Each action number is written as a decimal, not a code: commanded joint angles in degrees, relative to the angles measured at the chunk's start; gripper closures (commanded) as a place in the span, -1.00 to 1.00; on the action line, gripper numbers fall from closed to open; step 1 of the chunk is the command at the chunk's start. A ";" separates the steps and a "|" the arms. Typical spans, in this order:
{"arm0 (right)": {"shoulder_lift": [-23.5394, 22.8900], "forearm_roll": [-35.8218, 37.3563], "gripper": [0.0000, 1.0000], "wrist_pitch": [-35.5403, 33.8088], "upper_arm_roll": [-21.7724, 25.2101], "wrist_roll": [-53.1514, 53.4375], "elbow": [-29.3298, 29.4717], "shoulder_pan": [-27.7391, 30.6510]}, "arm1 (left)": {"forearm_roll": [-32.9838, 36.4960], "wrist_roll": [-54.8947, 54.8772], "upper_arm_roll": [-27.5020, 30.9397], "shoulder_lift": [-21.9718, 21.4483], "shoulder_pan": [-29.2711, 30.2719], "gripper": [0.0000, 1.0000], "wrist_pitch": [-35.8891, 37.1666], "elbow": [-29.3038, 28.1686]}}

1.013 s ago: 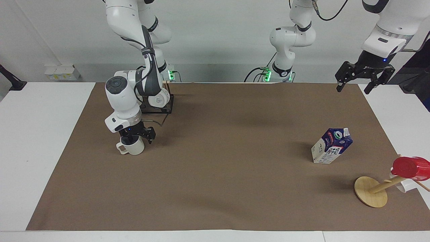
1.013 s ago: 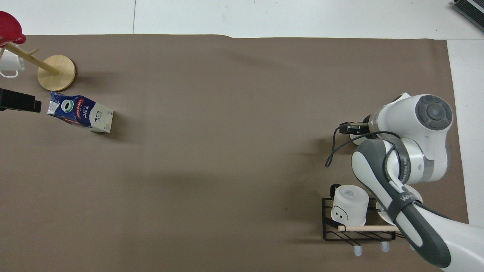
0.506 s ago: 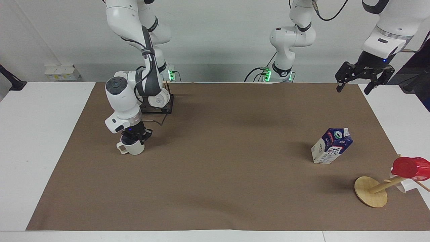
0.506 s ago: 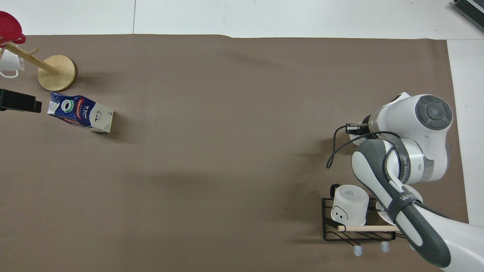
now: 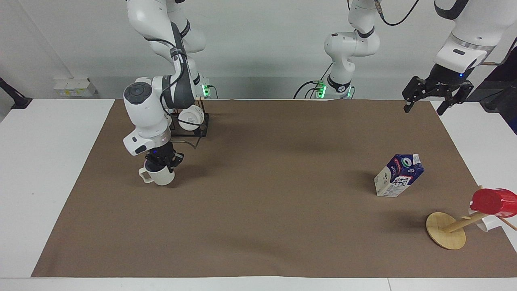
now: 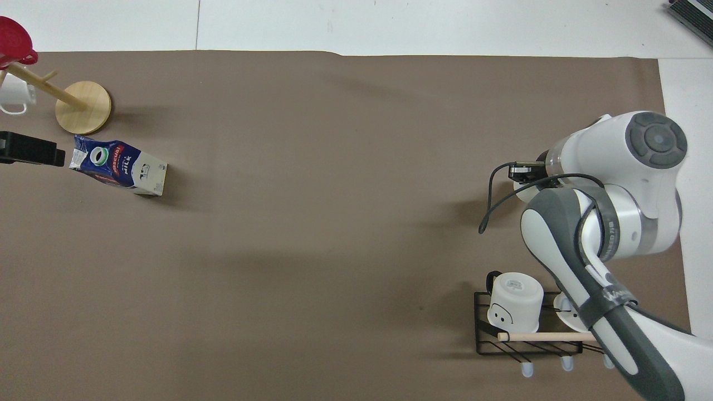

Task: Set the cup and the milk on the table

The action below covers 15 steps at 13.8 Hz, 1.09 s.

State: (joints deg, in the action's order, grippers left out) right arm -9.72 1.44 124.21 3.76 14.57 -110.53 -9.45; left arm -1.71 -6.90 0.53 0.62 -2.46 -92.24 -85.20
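The beige-white cup (image 5: 158,176) is held upright just above the brown mat (image 5: 258,210) of the table, toward the right arm's end, its handle pointing to that end. My right gripper (image 5: 162,162) is closed on the cup's rim. In the overhead view the right arm (image 6: 607,217) hides the cup. The milk (image 5: 399,176) stands on the mat toward the left arm's end, leaning a little; it also shows in the overhead view (image 6: 118,167). My left gripper (image 5: 422,110) is open and empty, raised over the mat's corner, well above the milk.
A black wire rack (image 6: 529,345) with glossy white mugs (image 6: 515,303) stands near the right arm's base. A wooden mug tree (image 5: 446,235) with a bright red cup (image 5: 492,202) stands farther from the robots than the milk, at the mat's corner.
The right arm's wrist has risen a little and shifted over the cup; the cup has risen a little with it. The left gripper has hardly moved. The milk has not moved.
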 commanded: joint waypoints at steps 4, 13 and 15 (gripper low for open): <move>-2.05 -0.20 1.00 -9.24 -2.09 13.45 11.72 -7.49 | -0.58 -0.04 -0.10 -1.23 0.26 -1.00 -0.83 -2.07; -11.72 0.41 1.00 -6.71 -2.09 32.18 18.24 -21.29 | -0.58 -0.04 -0.10 -1.41 0.44 -1.00 -0.75 -2.43; -13.48 0.67 1.00 -2.33 -2.09 33.24 18.15 -23.41 | -0.58 -0.22 -0.10 -1.41 0.53 -1.00 -1.09 -2.34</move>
State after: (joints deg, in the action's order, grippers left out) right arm -21.04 1.49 119.23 1.48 45.91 -94.06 -31.33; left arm -1.71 -6.90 0.55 0.61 -2.46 -92.25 -85.83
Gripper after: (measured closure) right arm 0.960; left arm 0.000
